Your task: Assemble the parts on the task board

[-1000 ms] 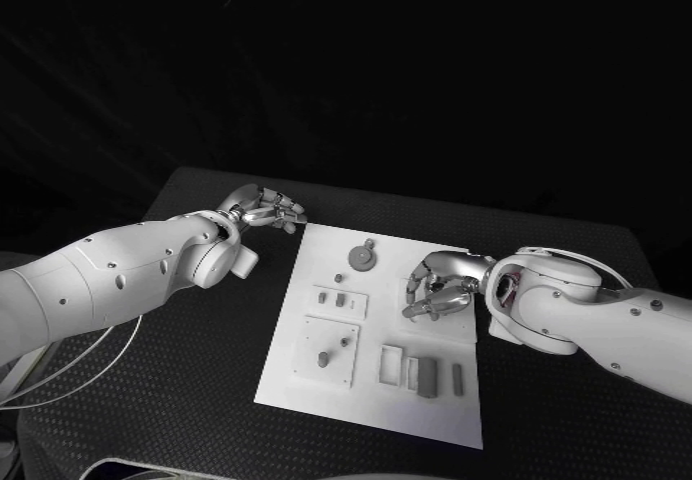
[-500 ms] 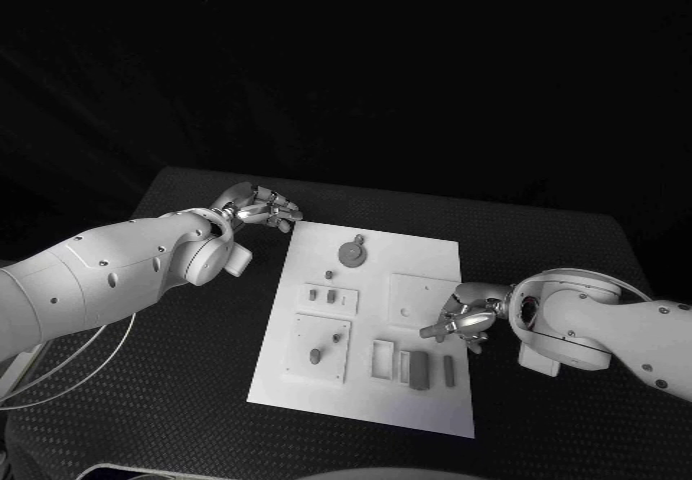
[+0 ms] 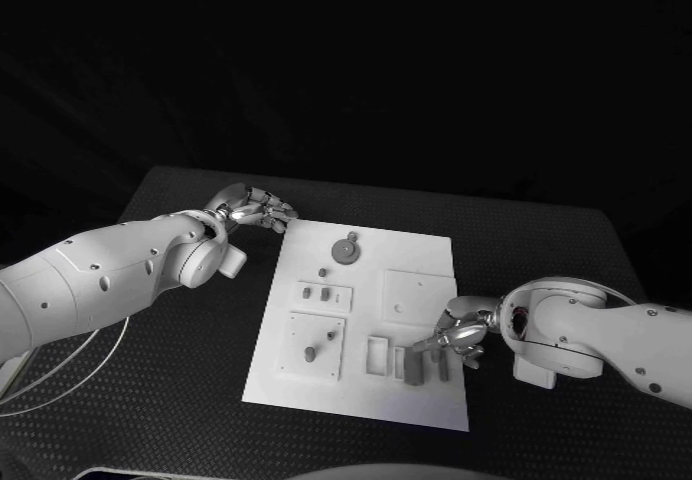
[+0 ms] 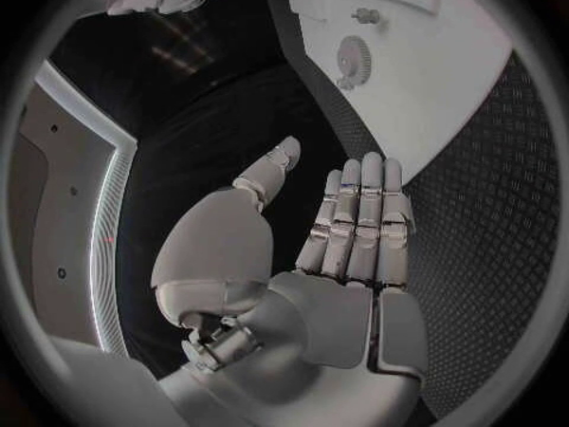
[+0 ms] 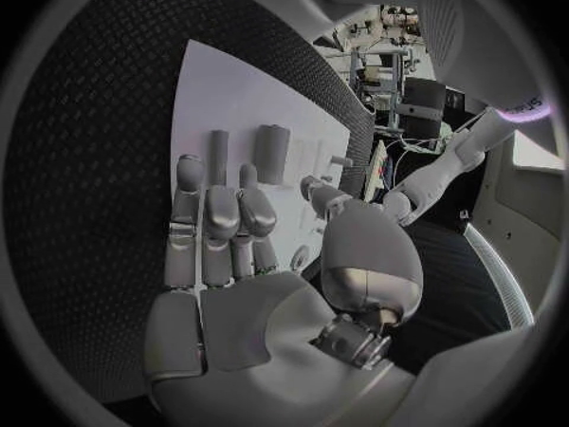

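White task board (image 3: 421, 258), right hand (image 3: 454, 335) (empty) — over parts (image 3: 415, 366)

A dark textured table (image 3: 173, 400) fills the lower frame; beyond its far edge the room is black.

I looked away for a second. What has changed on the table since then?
The right hand moved from the board's far right area toward the robot, to the parts lying flat at the near edge, holding nothing. The left hand stayed off the task board's far left corner.
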Available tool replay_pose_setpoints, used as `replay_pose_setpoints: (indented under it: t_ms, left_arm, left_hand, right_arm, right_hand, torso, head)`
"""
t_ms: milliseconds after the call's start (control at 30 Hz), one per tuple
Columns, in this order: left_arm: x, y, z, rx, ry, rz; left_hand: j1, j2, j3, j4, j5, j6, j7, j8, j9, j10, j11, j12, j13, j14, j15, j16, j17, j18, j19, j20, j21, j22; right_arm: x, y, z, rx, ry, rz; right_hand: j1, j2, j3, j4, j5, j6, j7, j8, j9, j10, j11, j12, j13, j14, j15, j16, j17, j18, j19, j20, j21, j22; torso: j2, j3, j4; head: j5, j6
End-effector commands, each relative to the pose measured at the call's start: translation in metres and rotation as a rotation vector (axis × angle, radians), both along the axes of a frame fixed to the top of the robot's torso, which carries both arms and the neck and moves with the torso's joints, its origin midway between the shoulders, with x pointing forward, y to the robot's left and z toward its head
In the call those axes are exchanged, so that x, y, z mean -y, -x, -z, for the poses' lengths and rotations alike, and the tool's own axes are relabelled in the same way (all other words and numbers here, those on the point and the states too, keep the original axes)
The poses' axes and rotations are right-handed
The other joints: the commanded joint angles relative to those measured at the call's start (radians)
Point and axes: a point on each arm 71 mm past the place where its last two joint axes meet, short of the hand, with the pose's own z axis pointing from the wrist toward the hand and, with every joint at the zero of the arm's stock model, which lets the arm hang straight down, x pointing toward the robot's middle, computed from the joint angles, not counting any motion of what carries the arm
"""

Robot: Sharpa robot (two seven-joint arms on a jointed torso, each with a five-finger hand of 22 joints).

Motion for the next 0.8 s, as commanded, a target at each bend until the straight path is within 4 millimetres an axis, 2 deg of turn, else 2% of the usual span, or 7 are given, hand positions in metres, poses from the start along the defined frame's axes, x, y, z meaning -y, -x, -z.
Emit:
replay_pose_setpoints:
  t_ms: [33, 233, 333, 533, 667, 800]
  left_arm:
    - [0.002, 0.0, 0.0, 0.002, 0.014, 0.014]
    - [0.002, 0.0, 0.001, -0.001, 0.013, 0.014]
    - [0.003, 0.0, 0.001, -0.002, 0.013, 0.015]
    - [0.004, 0.0, 0.001, -0.004, 0.013, 0.017]
    - [0.003, 0.0, 0.001, -0.001, 0.012, 0.013]
    - [0.004, 0.001, 0.001, -0.003, 0.013, 0.017]
  left_hand:
    - [-0.01, -0.002, -0.007, 0.002, -0.002, -0.006, -0.003, 0.002, -0.001, 0.002, 0.001, 0.006, 0.001, -0.006, 0.005, -0.006, 0.002, 0.001, -0.008, 0.001, -0.004, -0.001]
    - [-0.012, 0.0, -0.008, 0.002, -0.002, -0.006, -0.003, 0.002, -0.001, 0.002, 0.001, 0.007, 0.002, -0.006, 0.005, -0.008, 0.003, 0.001, -0.009, 0.001, -0.003, -0.002]
    - [-0.013, 0.0, -0.009, 0.002, -0.002, -0.006, -0.003, 0.002, -0.001, 0.002, 0.001, 0.007, 0.002, -0.006, 0.005, -0.008, 0.003, 0.001, -0.009, 0.002, -0.003, -0.002]
    - [-0.017, 0.005, -0.01, 0.003, -0.002, -0.003, -0.005, 0.005, -0.001, 0.005, -0.001, 0.01, 0.003, -0.006, 0.005, -0.01, 0.006, 0.002, -0.01, 0.002, -0.002, -0.002]
    - [-0.018, 0.005, -0.01, 0.002, -0.002, -0.002, -0.005, 0.005, -0.001, 0.005, -0.001, 0.01, 0.003, -0.006, 0.005, -0.01, 0.007, 0.002, -0.01, 0.002, -0.002, -0.002]
    - [-0.018, 0.004, -0.011, 0.002, -0.002, -0.002, -0.005, 0.005, -0.001, 0.005, -0.001, 0.01, 0.003, -0.006, 0.005, -0.01, 0.008, 0.002, -0.01, 0.002, -0.002, -0.003]
  right_arm:
    - [-0.002, 0.003, 0.003, -0.031, 0.004, -0.012]
    - [-0.008, 0.007, 0.007, -0.035, 0.005, -0.033]
    - [-0.013, 0.007, 0.007, -0.031, -0.001, -0.04]
    - [-0.012, 0.01, 0.011, -0.031, -0.002, -0.028]
    - [-0.014, 0.008, 0.012, 0.005, 0.022, -0.041]
    - [-0.016, 0.008, 0.017, 0.028, 0.05, -0.057]
  right_hand:
    - [0.002, 0.013, -0.014, 0.0, 0.002, 0.007, -0.002, 0.004, 0.003, 0.011, 0.0, 0.01, 0.006, 0.0, -0.007, 0.012, -0.008, 0.02, -0.007, -0.005, 0.015, 0.027]
    - [0.003, 0.021, -0.025, -0.001, 0.002, 0.01, -0.002, 0.001, 0.007, 0.016, -0.002, 0.018, 0.013, -0.002, -0.008, 0.024, -0.018, 0.02, -0.013, -0.007, 0.032, 0.026]
    - [0.004, 0.022, -0.028, -0.002, 0.002, 0.01, -0.002, -0.001, 0.007, 0.016, -0.001, 0.019, 0.013, -0.003, -0.008, 0.026, -0.02, 0.02, -0.015, -0.007, 0.035, 0.026]
    - [0.008, 0.023, -0.032, -0.005, 0.002, 0.009, -0.002, -0.004, 0.008, 0.013, -0.001, 0.015, 0.009, -0.006, -0.008, 0.031, -0.026, 0.02, -0.019, -0.008, 0.042, 0.026]
    - [0.011, 0.023, -0.034, -0.008, 0.002, 0.009, -0.001, -0.007, 0.008, 0.011, -0.001, 0.012, 0.006, -0.008, -0.008, 0.034, -0.03, 0.02, -0.022, -0.008, 0.046, 0.026]
    - [0.012, 0.019, -0.037, -0.01, 0.002, 0.008, -0.001, -0.009, 0.008, 0.01, 0.0, 0.01, 0.003, -0.01, -0.007, 0.036, -0.033, 0.02, -0.024, -0.008, 0.049, 0.025]
  torso:
    - [-0.001, -0.0017, 0.0016]
    - [-0.001, -0.0037, 0.0029]
    - [0.0, -0.0035, 0.0012]
    - [-0.001, -0.0035, 0.0045]
    - [0.0, -0.0036, 0.0022]
    - [-0.001, -0.0037, 0.0039]
  head:
    - [-0.004, -0.002]
    - [-0.009, -0.005]
    - [-0.01, -0.004]
    - [-0.011, -0.004]
    - [-0.009, -0.005]
    - [-0.01, -0.006]
